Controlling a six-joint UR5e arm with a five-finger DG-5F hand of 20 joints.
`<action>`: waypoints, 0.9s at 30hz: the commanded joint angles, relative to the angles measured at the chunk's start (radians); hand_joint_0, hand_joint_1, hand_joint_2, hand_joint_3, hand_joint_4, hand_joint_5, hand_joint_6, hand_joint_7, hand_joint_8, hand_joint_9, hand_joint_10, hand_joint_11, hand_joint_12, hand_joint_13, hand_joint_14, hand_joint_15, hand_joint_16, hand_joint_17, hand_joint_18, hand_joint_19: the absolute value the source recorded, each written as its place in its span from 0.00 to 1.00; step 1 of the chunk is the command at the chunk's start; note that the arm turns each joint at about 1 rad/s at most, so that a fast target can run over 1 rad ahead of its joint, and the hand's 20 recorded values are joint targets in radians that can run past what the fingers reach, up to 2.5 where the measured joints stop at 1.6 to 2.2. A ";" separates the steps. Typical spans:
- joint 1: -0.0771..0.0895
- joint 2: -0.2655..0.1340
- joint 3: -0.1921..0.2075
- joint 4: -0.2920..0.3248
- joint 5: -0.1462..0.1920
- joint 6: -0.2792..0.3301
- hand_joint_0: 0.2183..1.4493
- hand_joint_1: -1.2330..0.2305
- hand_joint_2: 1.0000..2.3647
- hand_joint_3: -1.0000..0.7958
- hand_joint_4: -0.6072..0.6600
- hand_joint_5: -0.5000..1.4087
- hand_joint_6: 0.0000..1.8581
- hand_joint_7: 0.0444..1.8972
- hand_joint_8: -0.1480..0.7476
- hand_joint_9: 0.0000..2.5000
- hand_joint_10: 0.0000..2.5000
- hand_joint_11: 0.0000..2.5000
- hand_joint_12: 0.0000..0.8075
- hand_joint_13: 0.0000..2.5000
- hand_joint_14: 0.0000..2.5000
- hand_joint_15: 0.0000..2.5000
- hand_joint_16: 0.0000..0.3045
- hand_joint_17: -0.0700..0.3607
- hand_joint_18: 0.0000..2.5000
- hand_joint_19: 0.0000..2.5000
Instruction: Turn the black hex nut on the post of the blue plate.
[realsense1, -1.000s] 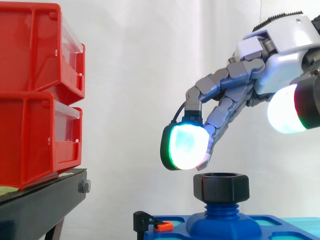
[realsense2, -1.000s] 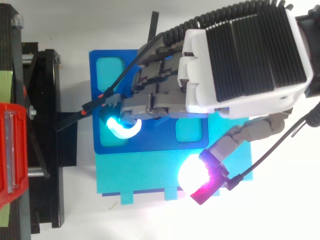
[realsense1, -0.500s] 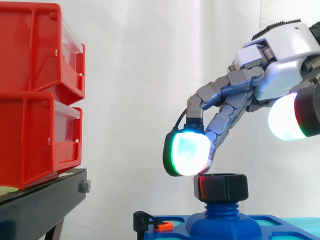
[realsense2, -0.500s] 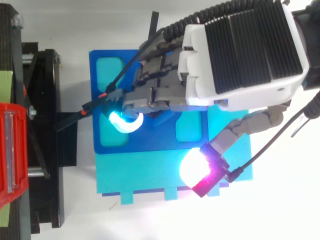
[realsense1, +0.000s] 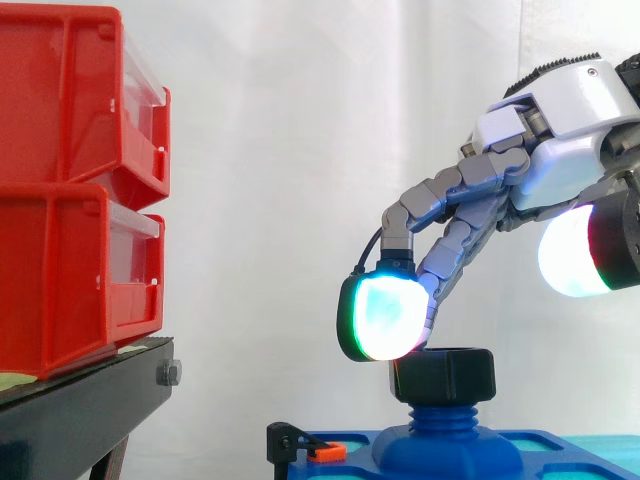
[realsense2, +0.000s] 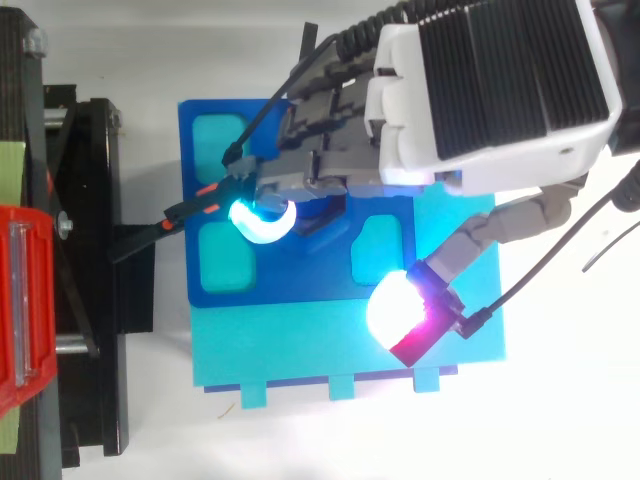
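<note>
1. Black hex nut (realsense1: 443, 373) sits on the blue post (realsense1: 440, 420). We see the hand (realsense1: 560, 160) above it, spread loosely and gripping nothing, with one glowing fingertip (realsense1: 385, 315) touching the nut's upper left edge.
2. The post rises from the blue plate (realsense2: 300, 285).
3. Red bins (realsense1: 70, 190) stand stacked, on the left.

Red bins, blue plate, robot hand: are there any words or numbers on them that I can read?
None: no words, numbers or signs can be seen on the red bins, the blue plate, the black nut or the hand.
</note>
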 joint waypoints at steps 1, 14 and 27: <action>-0.006 0.000 0.000 -0.001 -0.005 -0.009 0.21 0.49 0.00 0.28 0.61 0.17 0.27 0.52 0.38 0.20 0.00 0.11 0.40 0.24 0.01 0.13 0.14 0.39 0.15 0.14; -0.018 0.000 0.000 -0.001 -0.011 -0.031 0.21 0.50 0.00 0.28 0.61 0.17 0.27 0.51 0.37 0.20 0.00 0.10 0.40 0.24 0.01 0.13 0.14 0.39 0.14 0.14; -0.032 0.000 0.000 0.000 -0.026 -0.037 0.21 0.50 0.00 0.28 0.61 0.16 0.27 0.51 0.38 0.21 0.00 0.11 0.40 0.25 0.01 0.13 0.14 0.38 0.14 0.15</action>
